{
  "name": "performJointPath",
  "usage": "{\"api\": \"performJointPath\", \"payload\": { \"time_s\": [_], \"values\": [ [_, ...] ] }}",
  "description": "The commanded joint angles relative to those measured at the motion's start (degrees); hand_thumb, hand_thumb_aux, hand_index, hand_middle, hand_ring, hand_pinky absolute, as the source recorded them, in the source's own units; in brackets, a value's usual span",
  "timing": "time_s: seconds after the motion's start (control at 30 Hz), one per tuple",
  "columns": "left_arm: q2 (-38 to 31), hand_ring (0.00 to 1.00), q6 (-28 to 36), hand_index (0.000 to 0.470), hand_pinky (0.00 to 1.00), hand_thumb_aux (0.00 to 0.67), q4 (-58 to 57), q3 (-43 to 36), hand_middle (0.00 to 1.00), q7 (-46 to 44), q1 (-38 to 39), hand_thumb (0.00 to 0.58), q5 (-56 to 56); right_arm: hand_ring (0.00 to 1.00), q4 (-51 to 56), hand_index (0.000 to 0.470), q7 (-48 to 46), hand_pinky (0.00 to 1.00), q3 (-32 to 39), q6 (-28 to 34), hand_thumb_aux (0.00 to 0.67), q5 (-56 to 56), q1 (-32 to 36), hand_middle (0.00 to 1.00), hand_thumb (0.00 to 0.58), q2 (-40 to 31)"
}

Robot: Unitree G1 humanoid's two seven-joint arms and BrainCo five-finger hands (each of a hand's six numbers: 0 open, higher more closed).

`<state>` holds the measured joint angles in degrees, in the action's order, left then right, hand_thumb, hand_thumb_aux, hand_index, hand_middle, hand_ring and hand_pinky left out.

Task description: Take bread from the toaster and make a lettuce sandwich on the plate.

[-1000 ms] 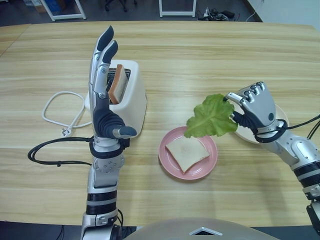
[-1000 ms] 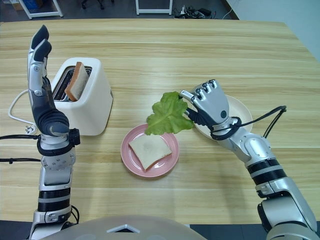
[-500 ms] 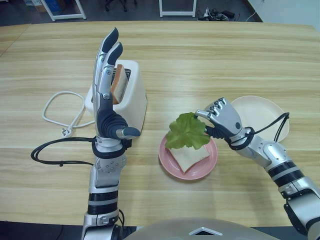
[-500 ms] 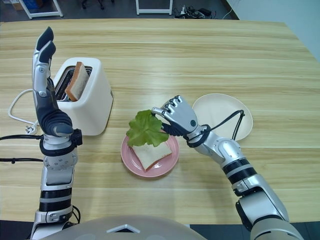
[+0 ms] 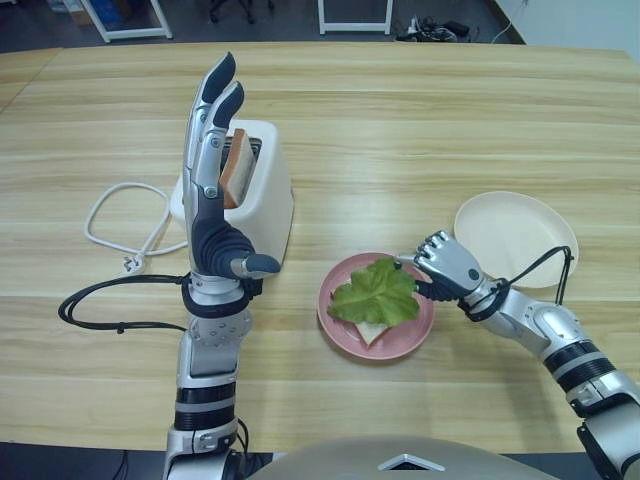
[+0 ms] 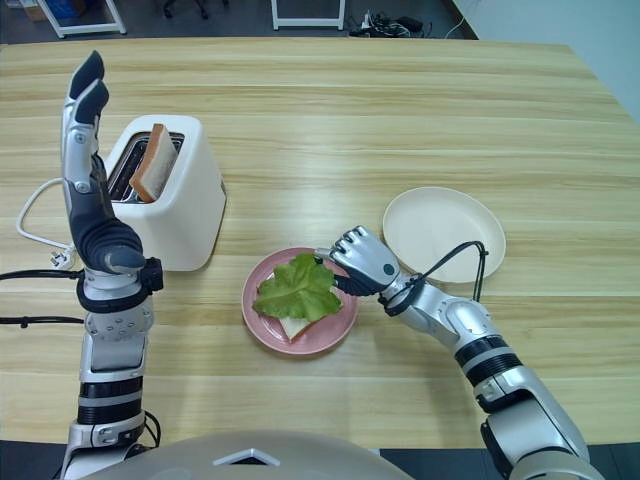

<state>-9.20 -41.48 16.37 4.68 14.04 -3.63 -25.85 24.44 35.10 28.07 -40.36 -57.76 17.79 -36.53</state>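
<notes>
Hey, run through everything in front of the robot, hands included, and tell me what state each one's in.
toaster: one bread slice standing up in its slot.
toaster cord: unplugged, plug lying loose.
pink plate: carries a second slice, lettuce on top.
lettuce: lying on that slice, edge in the right hand.
left hand: open, raised upright, holding nothing.
right hand: shut on the lettuce.

2 bread slices (image 6: 152, 162) (image 6: 291, 328), 1 lettuce leaf (image 6: 295, 290), 2 plates (image 6: 336, 328) (image 6: 440, 218), 1 toaster (image 6: 185, 220).
</notes>
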Motion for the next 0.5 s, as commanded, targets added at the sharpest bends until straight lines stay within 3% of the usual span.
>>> {"api": "performJointPath", "payload": {
  "time_s": [0.03,0.17,0.2,0.23,0.27,0.3,0.5],
  "values": [
    [-0.2,0.00,0.6,0.000,0.00,0.000,1.0,0.3,0.00,-0.7,0.8,0.000,0.4,1.00,3.2,0.470,-2.1,1.00,1.7,1.2,0.670,-2.5,-0.1,1.00,0.580,-1.7],
    [-0.3,0.00,0.7,0.000,0.00,0.000,1.5,0.5,0.00,-0.9,1.1,0.000,0.5,1.00,3.7,0.470,-2.7,1.00,2.5,3.7,0.670,-5.2,0.0,1.00,0.580,-2.9],
    [-0.3,0.00,0.7,0.000,0.00,0.000,1.6,0.5,0.00,-0.9,1.1,0.000,0.5,1.00,3.4,0.352,-2.2,1.00,2.5,4.6,0.502,-5.9,0.1,1.00,0.543,-3.2],
    [-0.3,0.00,0.7,0.000,0.00,0.000,1.6,0.5,0.00,-0.9,1.1,0.000,0.5,0.75,2.8,0.000,-1.4,0.75,2.3,5.3,0.000,-6.5,0.1,0.75,0.000,-3.5],
    [-0.3,0.00,0.7,0.000,0.00,0.000,1.6,0.5,0.00,-0.9,1.1,0.000,0.5,0.34,2.2,0.000,-0.7,0.34,2.1,5.9,0.000,-7.1,0.0,0.34,0.000,-3.9],
    [-0.3,0.00,0.7,0.000,0.00,0.000,1.6,0.5,0.00,-0.9,1.1,0.000,0.5,0.00,1.6,0.000,0.3,0.00,1.9,6.7,0.000,-7.6,0.0,0.00,0.000,-4.2],
    [-0.5,0.00,1.5,0.000,0.00,0.000,2.3,1.7,0.00,-1.0,1.1,0.000,1.1,0.00,-4.2,0.000,6.3,0.00,-1.9,9.2,0.000,-7.5,-1.3,0.00,0.000,-7.9]
  ]
}}
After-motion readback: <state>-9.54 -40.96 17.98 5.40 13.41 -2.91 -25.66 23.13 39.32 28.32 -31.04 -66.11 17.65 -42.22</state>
